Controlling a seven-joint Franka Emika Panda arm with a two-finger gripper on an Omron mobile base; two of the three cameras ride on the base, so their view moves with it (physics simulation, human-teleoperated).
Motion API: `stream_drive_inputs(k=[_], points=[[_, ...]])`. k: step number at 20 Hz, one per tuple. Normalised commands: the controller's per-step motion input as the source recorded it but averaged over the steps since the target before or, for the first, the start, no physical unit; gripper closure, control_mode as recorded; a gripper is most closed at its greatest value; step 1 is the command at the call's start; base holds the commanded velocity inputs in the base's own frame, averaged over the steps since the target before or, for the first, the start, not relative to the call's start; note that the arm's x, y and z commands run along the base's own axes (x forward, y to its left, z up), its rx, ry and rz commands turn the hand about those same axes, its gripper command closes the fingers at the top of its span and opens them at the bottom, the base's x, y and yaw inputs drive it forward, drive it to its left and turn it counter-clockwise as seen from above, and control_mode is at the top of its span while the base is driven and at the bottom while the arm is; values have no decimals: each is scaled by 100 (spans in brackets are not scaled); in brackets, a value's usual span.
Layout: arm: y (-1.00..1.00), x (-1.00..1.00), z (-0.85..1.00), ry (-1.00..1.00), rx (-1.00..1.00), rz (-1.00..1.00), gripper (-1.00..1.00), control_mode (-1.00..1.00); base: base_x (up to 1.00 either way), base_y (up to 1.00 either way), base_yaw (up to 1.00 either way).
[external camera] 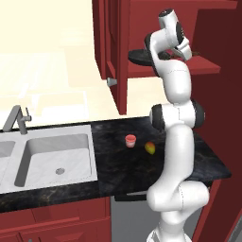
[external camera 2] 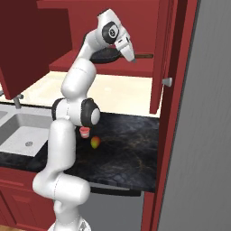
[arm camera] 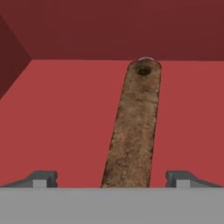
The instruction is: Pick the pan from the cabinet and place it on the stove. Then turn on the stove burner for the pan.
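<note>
In the left base view, the round dark grey speckled frying pan (external camera: 142, 56) lies on the bottom shelf of the open dark red wooden wall cabinet (external camera: 118, 47), above the black stone counter (external camera: 118, 165); the white arm reaches up to it.

In the right base view, the claw (external camera 2: 132, 57) hangs over the slim brown wooden handle (external camera 2: 144, 56), which points right.

In the hand view, the handle (arm camera: 134, 131) runs straight away between the wide spread fingers (arm camera: 41, 178), not yet pinched.

The pan (external camera 2: 104, 55) has a rough, matt brown wooden handle; the cabinet (arm camera: 65, 113) shelf looks smooth, matt red.
</note>
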Motion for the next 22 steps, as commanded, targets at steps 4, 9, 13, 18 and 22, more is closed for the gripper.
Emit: stream_drive_inputs(k=[4, 9, 13, 18, 22], points=[[-4, 8, -27, 10, 4, 0, -100, -100, 0, 0, 0], [-4, 9, -28, 9, 4, 0, -100, -100, 0, 0, 0], [-4, 12, -27, 9, 5, 0, -100, -100, 0, 0, 0], [-1, 5, -29, 6, 3, 0, -100, -100, 0, 0, 0], [0, 0, -31, 1, 4, 0, 100, -100, 0, 0, 0]])
